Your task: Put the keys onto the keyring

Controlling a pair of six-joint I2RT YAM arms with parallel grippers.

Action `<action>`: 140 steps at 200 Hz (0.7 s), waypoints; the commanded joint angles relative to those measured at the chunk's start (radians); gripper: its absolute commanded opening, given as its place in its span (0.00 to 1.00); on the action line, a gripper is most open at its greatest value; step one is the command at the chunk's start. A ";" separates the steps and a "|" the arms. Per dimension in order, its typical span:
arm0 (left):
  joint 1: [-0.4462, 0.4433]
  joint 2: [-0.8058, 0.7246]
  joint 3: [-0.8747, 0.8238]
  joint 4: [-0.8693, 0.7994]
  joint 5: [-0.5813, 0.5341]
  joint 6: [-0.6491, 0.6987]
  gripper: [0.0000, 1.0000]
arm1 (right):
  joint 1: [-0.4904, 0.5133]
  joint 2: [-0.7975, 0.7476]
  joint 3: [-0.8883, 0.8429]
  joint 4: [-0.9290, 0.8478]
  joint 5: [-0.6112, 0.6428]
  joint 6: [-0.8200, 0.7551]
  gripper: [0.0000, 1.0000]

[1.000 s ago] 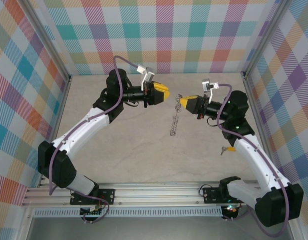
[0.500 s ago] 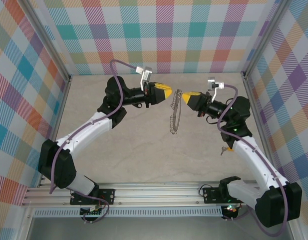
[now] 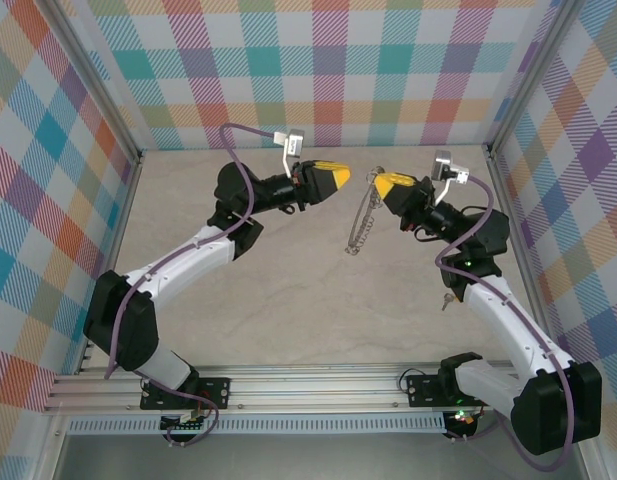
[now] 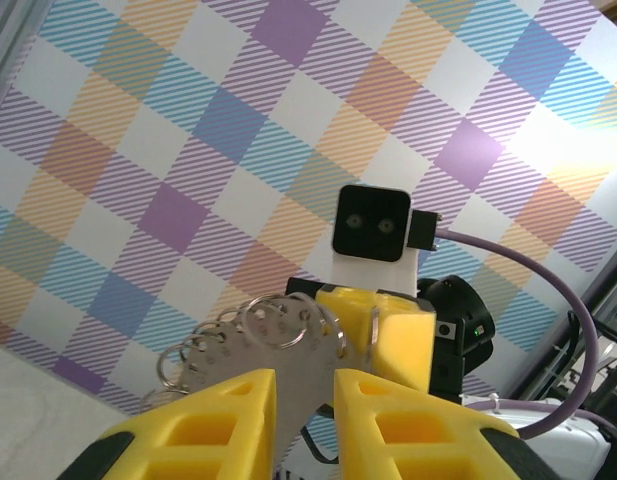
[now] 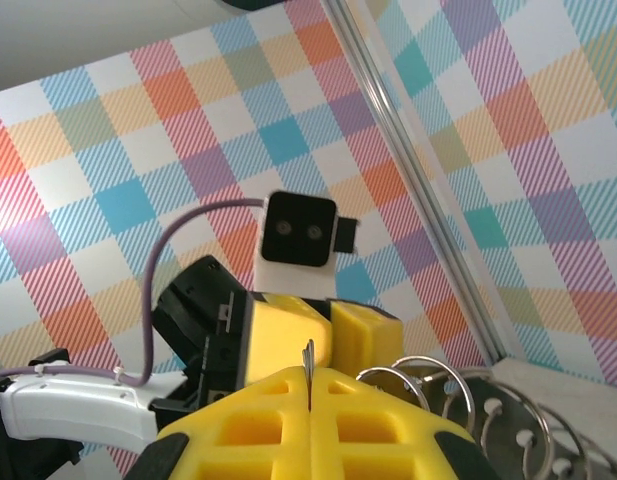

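The keyring (image 3: 361,225), a silvery metal ring with a bumpy rim of small loops, hangs over the table from my right gripper (image 3: 381,180). That gripper is shut on the ring's top edge, and a thin metal edge shows between its yellow fingers (image 5: 310,375). The loops (image 5: 438,385) fan out to the right. My left gripper (image 3: 340,178) faces it from the left, a short gap away. Its jaws (image 4: 306,385) stand slightly apart with nothing gripped, and the keyring (image 4: 243,345) shows beyond them. A tiny yellow-headed key (image 3: 450,297) lies on the table by the right arm.
Checked walls close in the table at the back and on both sides, with aluminium posts (image 3: 503,160) at the corners. Both arms reach toward the middle of the back. The beige tabletop (image 3: 288,310) lies below the grippers.
The right gripper has risen and swung toward the back wall, lifting the keyring so it hangs tilted. The left gripper moved up and right toward it, and its jaws narrowed.
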 commanded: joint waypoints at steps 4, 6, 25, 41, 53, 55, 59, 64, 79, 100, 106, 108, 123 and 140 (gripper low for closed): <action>-0.021 0.011 0.016 0.101 0.001 -0.047 0.22 | -0.003 -0.008 0.009 0.145 0.023 0.016 0.00; -0.021 0.011 0.019 0.101 0.002 -0.047 0.22 | -0.003 -0.007 0.009 0.148 0.022 0.016 0.00; -0.031 0.013 0.031 0.102 0.011 -0.046 0.22 | -0.001 0.005 0.020 0.171 0.020 0.021 0.00; -0.036 0.013 0.039 0.102 0.018 -0.046 0.22 | 0.000 0.013 0.030 0.185 0.016 0.022 0.00; -0.040 0.012 0.044 0.101 0.021 -0.047 0.22 | 0.002 0.020 0.036 0.196 0.014 0.022 0.00; -0.040 0.012 0.044 0.101 0.021 -0.047 0.22 | 0.002 0.021 0.037 0.197 0.014 0.022 0.00; -0.041 0.013 0.044 0.102 0.020 -0.046 0.22 | 0.004 0.024 0.040 0.200 0.012 0.022 0.00; -0.043 0.014 0.046 0.102 0.020 -0.046 0.22 | 0.006 0.027 0.043 0.205 0.010 0.023 0.00; -0.049 0.015 0.052 0.102 0.022 -0.045 0.22 | 0.011 0.040 0.050 0.216 0.010 0.028 0.00; -0.056 0.019 0.061 0.102 0.026 -0.042 0.22 | 0.017 0.057 0.059 0.228 0.008 0.034 0.00; -0.057 0.019 0.063 0.103 0.026 -0.042 0.22 | 0.019 0.060 0.061 0.230 0.008 0.036 0.00; -0.057 0.020 0.063 0.104 0.026 -0.042 0.22 | 0.020 0.061 0.061 0.230 0.007 0.035 0.00; -0.059 0.021 0.069 0.105 0.029 -0.042 0.22 | 0.025 0.068 0.066 0.230 0.007 0.035 0.00; -0.061 0.021 0.073 0.105 0.033 -0.042 0.22 | 0.028 0.071 0.066 0.230 0.010 0.034 0.00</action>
